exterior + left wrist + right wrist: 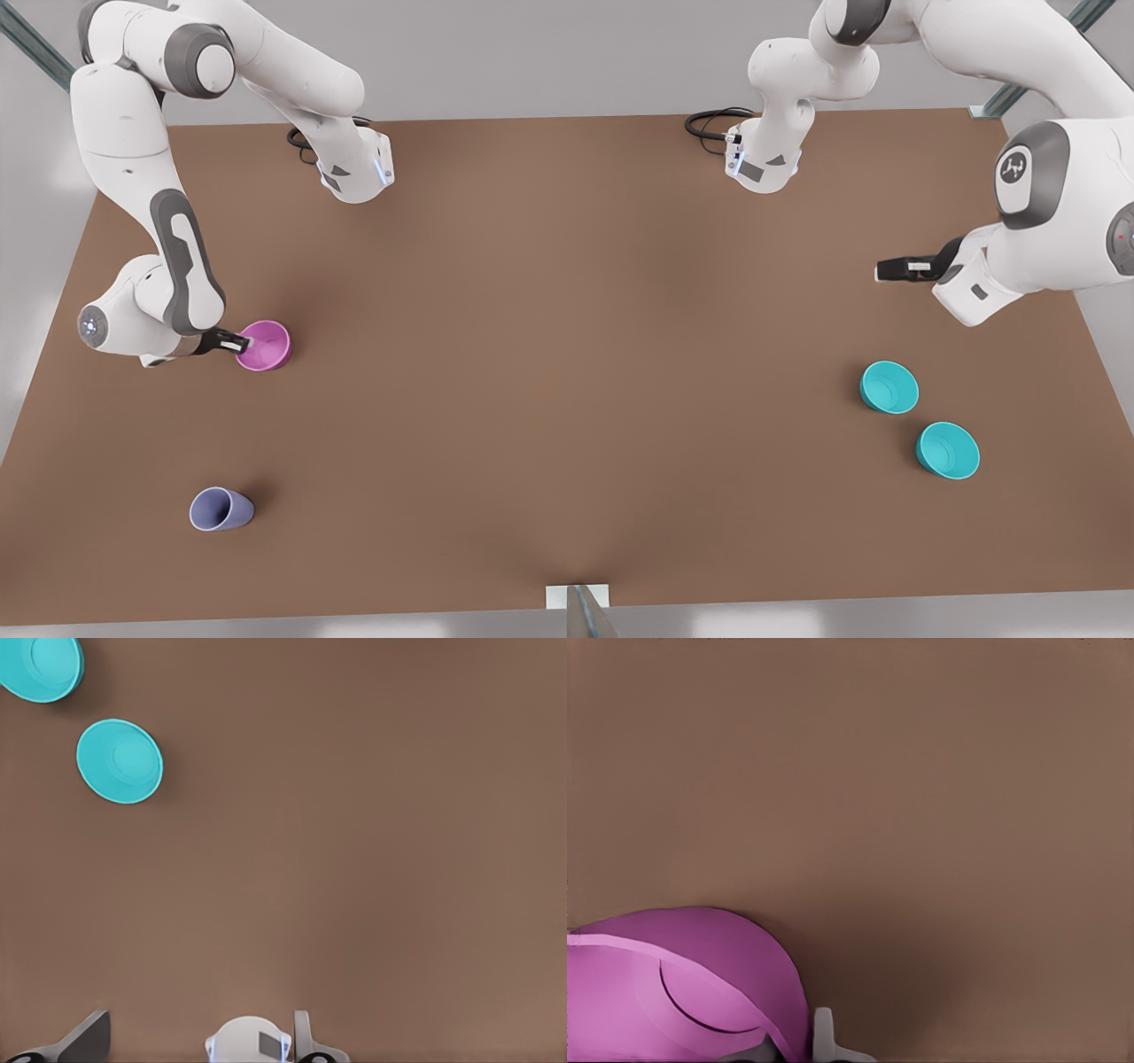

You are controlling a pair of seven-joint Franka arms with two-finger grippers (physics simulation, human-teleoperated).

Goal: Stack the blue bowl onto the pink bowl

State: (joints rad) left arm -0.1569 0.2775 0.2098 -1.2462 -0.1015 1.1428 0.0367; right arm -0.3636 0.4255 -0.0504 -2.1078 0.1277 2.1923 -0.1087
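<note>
The pink bowl sits on the brown table at the front view's left. My right gripper is shut on its rim, with one finger outside the pink wall. Two identical turquoise blue bowls stand upright side by side at the front view's right. My left gripper hovers open above the table, back from the nearer blue bowl. Its fingers are spread wide with nothing between them. The other blue bowl lies just beyond.
A lavender-blue tumbler cup lies near the front edge at the front view's left. Both arm bases stand at the table's far edge. The wide middle of the table is bare brown surface.
</note>
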